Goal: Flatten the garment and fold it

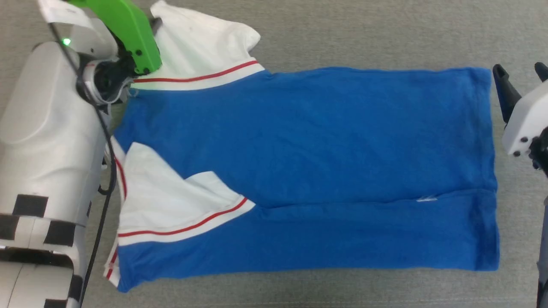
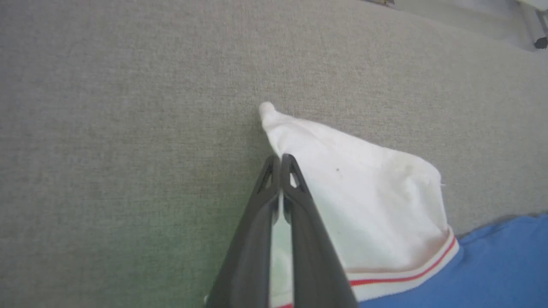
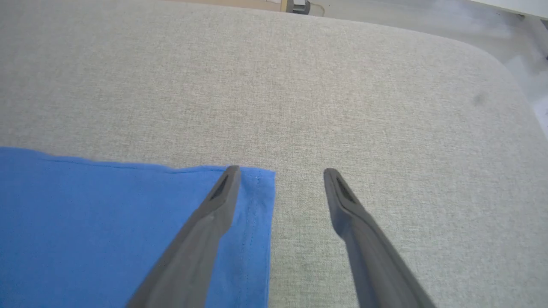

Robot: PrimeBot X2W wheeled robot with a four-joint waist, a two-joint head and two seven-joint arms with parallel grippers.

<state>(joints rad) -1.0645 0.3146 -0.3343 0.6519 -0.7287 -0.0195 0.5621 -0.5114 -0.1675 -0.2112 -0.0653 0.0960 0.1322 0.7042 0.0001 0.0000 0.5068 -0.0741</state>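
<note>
Grey bench point(image 1: 342, 34): I note left claw point(image 2: 280, 160) pinching the garment point(image 1: 321, 141) at its white sleeve point(image 2: 364, 192); right claw point(image 3: 281, 171) spread over hem point(image 3: 257, 222).

Grey woven surface point(image 1: 342, 34), perhaps padded, blue garment point(image 1: 321, 149) spread on it

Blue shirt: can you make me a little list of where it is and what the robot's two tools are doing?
garment: flat on grey surface
near sleeve: folded onto the blue body
far sleeve: lying out on the surface
left tool: shut, tips at far sleeve's edge
right tool: open, above garment's corner
</note>
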